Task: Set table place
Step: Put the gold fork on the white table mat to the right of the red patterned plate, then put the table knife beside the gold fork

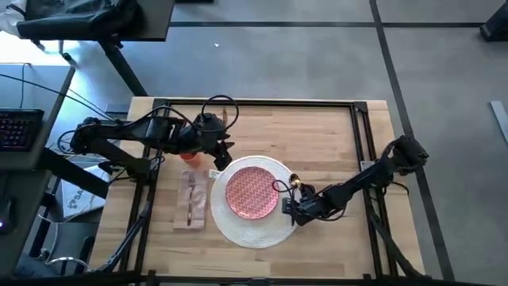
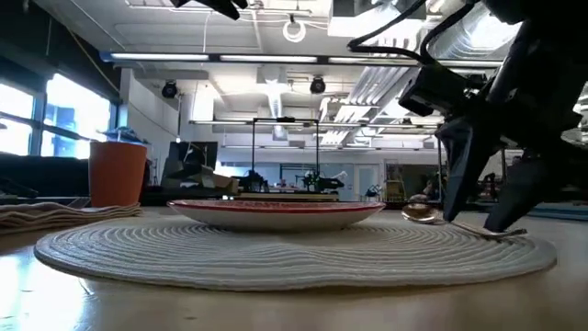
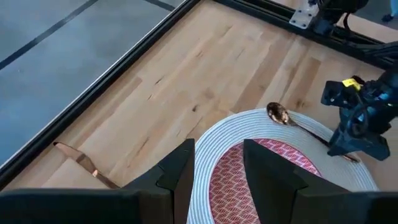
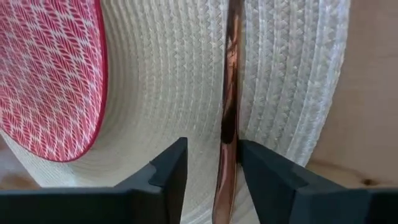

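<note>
A red-patterned plate (image 1: 252, 191) sits in the middle of the round white woven placemat (image 1: 258, 230). A gold spoon (image 2: 423, 213) lies on the mat's right part, its bowl toward the far edge. My right gripper (image 4: 211, 152) stands open low over the mat, one finger on either side of the spoon's handle. My left gripper (image 3: 217, 155) hovers open and empty over the mat's far left rim, beside the orange-red cup (image 1: 189, 156). The beige napkin (image 1: 190, 200) lies left of the mat with gold cutlery on it. My right gripper comes from above, slanting down, its fingers on either side of the spoon's handle (image 4: 230, 124) near the free end. One finger (image 4: 267, 171) stands right beside the handle; I cannot tell whether it touches. The spoon lies flat on the placemat.
Another gold piece of cutlery (image 3: 81, 163) lies on the bare wood toward the table's far edge. A black metal frame (image 1: 361, 135) runs along the table's far and right sides. Bare wood (image 1: 333, 254) shows near the front right.
</note>
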You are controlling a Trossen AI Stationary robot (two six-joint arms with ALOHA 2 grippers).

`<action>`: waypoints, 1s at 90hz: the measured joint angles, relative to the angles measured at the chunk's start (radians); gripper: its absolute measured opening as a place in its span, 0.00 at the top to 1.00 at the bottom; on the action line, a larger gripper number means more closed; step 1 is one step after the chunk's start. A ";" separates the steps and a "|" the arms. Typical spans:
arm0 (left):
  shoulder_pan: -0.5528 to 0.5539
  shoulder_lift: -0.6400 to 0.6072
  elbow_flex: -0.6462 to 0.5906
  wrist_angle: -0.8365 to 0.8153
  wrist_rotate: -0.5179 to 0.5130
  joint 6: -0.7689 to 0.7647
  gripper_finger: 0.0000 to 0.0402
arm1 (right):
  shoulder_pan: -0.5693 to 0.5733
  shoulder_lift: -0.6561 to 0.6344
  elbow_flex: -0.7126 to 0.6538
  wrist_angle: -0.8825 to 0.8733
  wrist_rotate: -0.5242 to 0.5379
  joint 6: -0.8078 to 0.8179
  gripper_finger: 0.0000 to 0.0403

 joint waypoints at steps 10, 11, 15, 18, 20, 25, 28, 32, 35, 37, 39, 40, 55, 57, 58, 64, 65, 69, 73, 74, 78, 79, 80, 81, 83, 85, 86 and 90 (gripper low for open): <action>0.000 0.000 0.000 -0.001 0.017 0.001 0.70 | -0.005 -0.043 0.008 -0.079 0.000 0.001 0.69; 0.000 0.000 0.000 0.000 0.018 0.001 0.70 | -0.005 -0.047 0.008 -0.084 -0.002 0.001 0.69; 0.000 0.000 0.000 -0.001 0.019 0.008 0.70 | -0.008 -0.064 0.008 -0.098 -0.019 0.000 0.69; 0.000 0.000 0.000 0.000 0.019 0.013 0.70 | -0.011 -0.074 0.007 -0.099 -0.025 -0.008 0.69; 0.000 0.000 0.000 0.000 0.019 0.016 0.70 | -0.012 -0.076 0.004 -0.098 -0.030 -0.014 0.69; 0.000 0.000 0.000 0.000 0.020 0.017 0.70 | -0.012 -0.078 0.002 -0.107 -0.034 -0.025 0.69; 0.000 0.000 0.000 0.000 0.020 0.017 0.70 | -0.012 -0.078 0.001 -0.108 -0.034 -0.030 0.69; 0.000 0.000 0.000 -0.001 0.020 0.017 0.70 | -0.012 -0.076 0.002 -0.105 -0.033 -0.045 0.69; 0.000 0.000 0.000 0.000 0.020 0.017 0.70 | -0.012 -0.075 0.002 -0.104 -0.032 -0.053 0.69; 0.000 0.000 0.000 -0.001 0.021 0.017 0.70 | -0.012 -0.075 0.002 -0.105 -0.031 -0.056 0.69; 0.000 0.000 0.000 -0.001 0.022 0.016 0.70 | -0.011 -0.075 0.003 -0.108 -0.027 -0.060 0.69; 0.000 0.000 0.000 -0.001 0.022 0.016 0.70 | -0.011 -0.076 0.004 -0.110 -0.023 -0.061 0.69; 0.041 0.005 0.000 -0.003 0.080 -0.042 0.70 | -0.011 -0.137 0.087 -0.252 0.067 -0.078 0.69; 0.055 0.007 0.000 -0.005 0.097 -0.046 0.70 | -0.011 -0.146 0.103 -0.290 0.076 -0.085 0.69; 0.062 0.007 0.000 -0.004 0.105 -0.048 0.70 | -0.011 -0.153 0.113 -0.312 0.080 -0.090 0.69; 0.113 0.018 0.000 -0.003 0.151 -0.060 0.70 | -0.018 -0.186 0.173 -0.441 0.109 -0.131 0.69; 0.124 0.020 0.000 -0.003 0.158 -0.061 0.70 | -0.019 -0.193 0.184 -0.462 0.114 -0.139 0.69; 0.170 0.031 0.000 -0.004 0.188 -0.062 0.70 | -0.028 -0.223 0.232 -0.546 0.135 -0.175 0.69; 0.220 0.047 0.000 -0.005 0.216 -0.058 0.70 | -0.043 -0.247 0.277 -0.633 0.156 -0.221 0.69; 0.232 0.051 0.000 -0.005 0.223 -0.055 0.70 | -0.047 -0.253 0.288 -0.652 0.161 -0.232 0.69; 0.284 0.068 0.000 -0.010 0.246 -0.052 0.70 | -0.062 -0.276 0.329 -0.707 0.186 -0.283 0.69; 0.297 0.072 0.000 -0.012 0.251 -0.052 0.70 | -0.066 -0.282 0.339 -0.720 0.193 -0.296 0.69; 0.310 0.078 0.000 -0.014 0.256 -0.053 0.70 | -0.071 -0.287 0.348 -0.731 0.199 -0.311 0.69; 0.323 0.083 0.000 -0.017 0.260 -0.053 0.70 | -0.077 -0.293 0.357 -0.743 0.205 -0.325 0.69; 0.349 0.092 0.000 -0.021 0.268 -0.053 0.70 | -0.091 -0.304 0.373 -0.764 0.219 -0.355 0.69; 0.375 0.100 0.000 -0.022 0.278 -0.053 0.70 | -0.109 -0.317 0.388 -0.784 0.231 -0.384 0.69; 0.388 0.104 0.000 -0.023 0.282 -0.053 0.70 | -0.118 -0.325 0.395 -0.792 0.236 -0.399 0.69; 0.439 0.124 0.001 -0.034 0.291 -0.053 0.70 | -0.162 -0.354 0.419 -0.817 0.244 -0.473 0.69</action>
